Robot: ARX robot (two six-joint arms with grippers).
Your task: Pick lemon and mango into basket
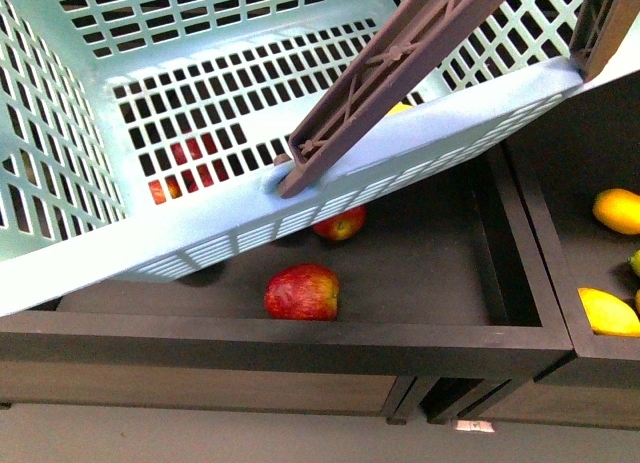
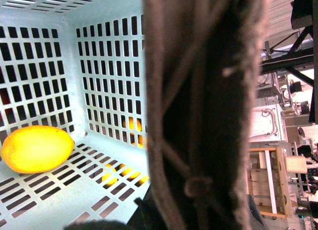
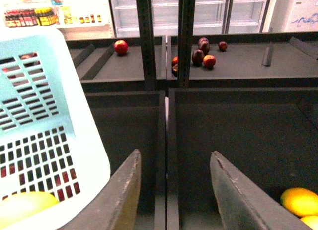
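Note:
The light teal basket [image 1: 300,198] hangs tilted over a dark shelf bin and fills the upper front view. My left gripper [image 2: 189,215] is shut on its brown ribbed handle [image 2: 203,115], which blocks the middle of the left wrist view. The pale-yellow lemon [image 2: 37,148] lies on the basket floor; it also shows in the right wrist view [image 3: 25,207]. My right gripper [image 3: 174,190] is open and empty over the divider between two bins, next to the basket's rim [image 3: 74,115]. The deep yellow-orange mango [image 3: 300,200] lies in the bin to its right, also seen in the front view [image 1: 618,210].
Two red apples [image 1: 302,292] [image 1: 340,224] lie in the bin under the basket. Another yellow fruit [image 1: 607,313] sits in the right bin near the mango. Upper shelf bins hold more apples [image 3: 120,46] and dark fruit [image 3: 203,53]. A metal upright [image 3: 186,36] stands behind.

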